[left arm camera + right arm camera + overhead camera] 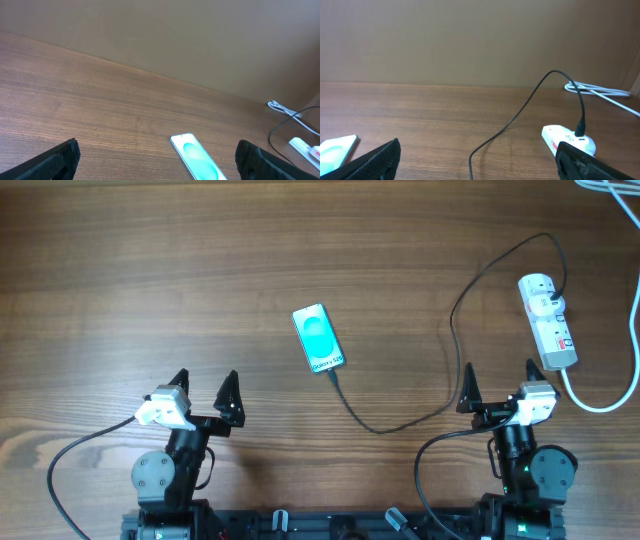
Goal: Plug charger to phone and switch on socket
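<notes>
overhead: charger [378,431] touches phone [318,338]; left claw [206,377], right claw [499,368] gape empty.

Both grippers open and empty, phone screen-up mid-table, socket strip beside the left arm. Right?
No: the socket lies near the right gripper, far right in the overhead view. The left gripper and the right are open and empty; the phone is screen-up mid-table.

Two arms, black bodies, at 7 and 5 o'clock in overhead view.
- Left tool [206,382]: two black pointed wedge fingers [231,390], white block [165,409] behind.
- Right tool [498,375]: same black wedges, white housing [536,402].
- Round dark joint housings [158,474] below each.
- Black cable [50,470] loops at left arm's 9 o'clock; second cable [420,468] at right arm's 9 o'clock.
- Small green light [527,471] on right arm.
</notes>
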